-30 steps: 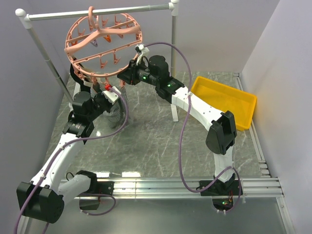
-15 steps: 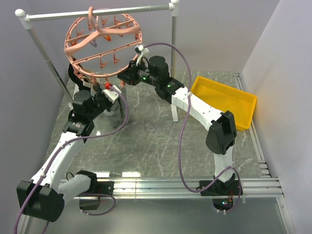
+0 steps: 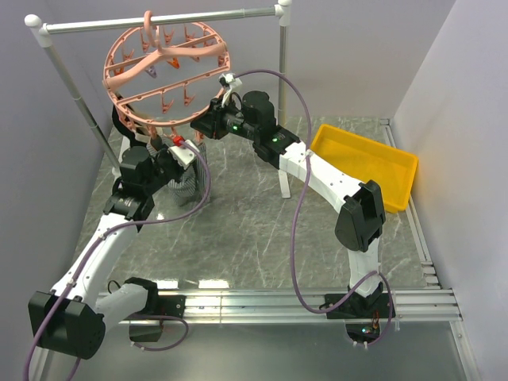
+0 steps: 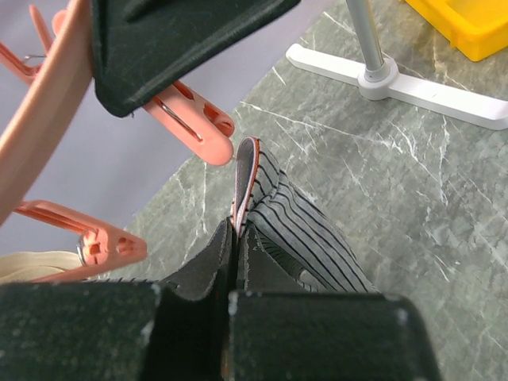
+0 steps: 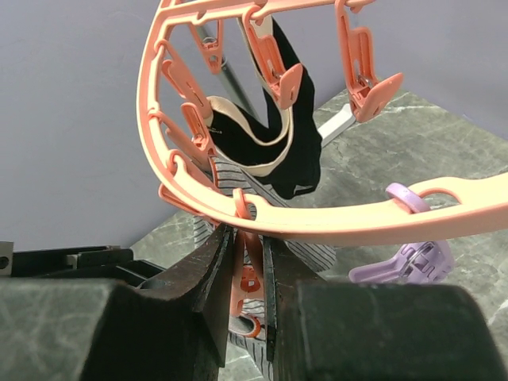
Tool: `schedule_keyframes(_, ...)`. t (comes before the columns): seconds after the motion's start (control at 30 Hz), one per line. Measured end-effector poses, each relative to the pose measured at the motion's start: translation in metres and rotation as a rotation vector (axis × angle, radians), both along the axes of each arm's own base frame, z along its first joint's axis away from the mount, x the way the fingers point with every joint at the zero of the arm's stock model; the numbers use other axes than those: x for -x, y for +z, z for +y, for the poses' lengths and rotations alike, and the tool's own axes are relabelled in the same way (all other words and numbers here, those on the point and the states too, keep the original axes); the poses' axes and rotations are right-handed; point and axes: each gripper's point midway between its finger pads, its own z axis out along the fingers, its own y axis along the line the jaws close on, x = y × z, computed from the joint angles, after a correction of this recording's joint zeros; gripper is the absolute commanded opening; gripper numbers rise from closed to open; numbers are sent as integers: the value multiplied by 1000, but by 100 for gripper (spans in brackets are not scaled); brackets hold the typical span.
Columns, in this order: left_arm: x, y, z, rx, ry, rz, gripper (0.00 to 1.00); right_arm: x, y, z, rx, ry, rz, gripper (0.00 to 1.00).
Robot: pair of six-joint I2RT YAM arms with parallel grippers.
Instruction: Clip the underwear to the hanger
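Observation:
The pink ring hanger (image 3: 167, 75) hangs by its hook from the grey rail. The striped grey underwear (image 3: 184, 182) droops below its near rim. My left gripper (image 3: 176, 147) is shut on the underwear's waistband (image 4: 248, 171) and holds it up beside a pink clip (image 4: 194, 123). In the right wrist view the underwear (image 5: 238, 186) hangs behind the hanger rim (image 5: 317, 222). My right gripper (image 5: 248, 274) is shut on a hanging orange clip (image 5: 250, 278) under that rim; in the top view it (image 3: 205, 131) sits at the ring's right underside.
A yellow tray (image 3: 365, 163) lies at the right. The rail's white foot and post (image 3: 282, 171) stand mid-table. A black and cream garment (image 5: 274, 155) hangs on the ring's left side. A purple clip (image 5: 405, 262) dangles near my right gripper.
My left gripper has held still with the waistband. The ring has swung a little to the left. The right arm has held still.

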Motion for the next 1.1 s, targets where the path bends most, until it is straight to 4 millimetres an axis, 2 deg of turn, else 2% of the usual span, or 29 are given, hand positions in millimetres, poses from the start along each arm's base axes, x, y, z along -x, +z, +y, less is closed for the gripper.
schedule_keyframes(0.23,-3,-5,1,-3,2,27,1,1,0,0,0,5,-1,0)
schedule_keyframes(1.1,-6,11,3,11,-5,6,0,6,-2,1,5,35,-40,0)
